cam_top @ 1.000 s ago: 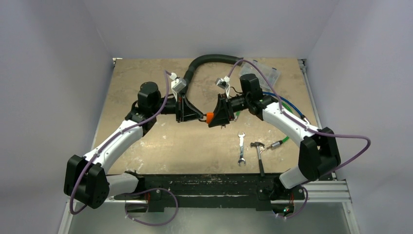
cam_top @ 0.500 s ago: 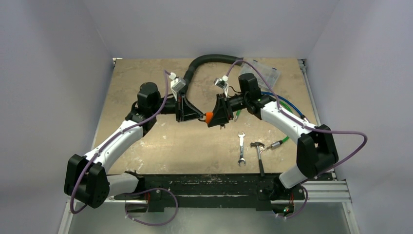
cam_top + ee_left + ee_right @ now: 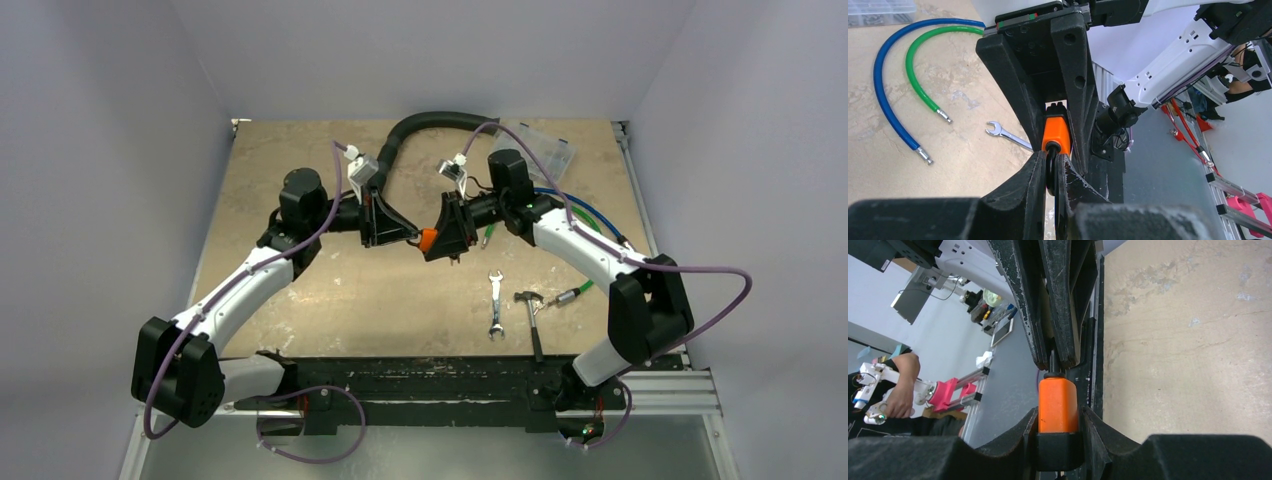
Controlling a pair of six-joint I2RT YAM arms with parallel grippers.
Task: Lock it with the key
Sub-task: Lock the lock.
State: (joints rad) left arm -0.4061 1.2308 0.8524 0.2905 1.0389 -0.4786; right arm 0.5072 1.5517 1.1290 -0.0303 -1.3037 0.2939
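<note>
Holding the orange lock (image 3: 1057,405) in my right jaws, clenched on its body, up off the tabletop (image 3: 300,180) near its middle. My left jaws are clenched on its black loop. The loop comes out of the lock's end face.

Change over the last second: the joined pair has drifted slightly toward my left and the far side, and my right elbow has tucked in. Lock and loop stayed held throughout.

Keyway is hidden, so I can't tell if the key's turned yet. My read: both hands are holding the lock, by its body and its loop. Risk: the loop slips or the lock twists.

Wrench (image 3: 495,305) and hammer (image 3: 533,320) lie on the tabletop nearer my right base.
</note>
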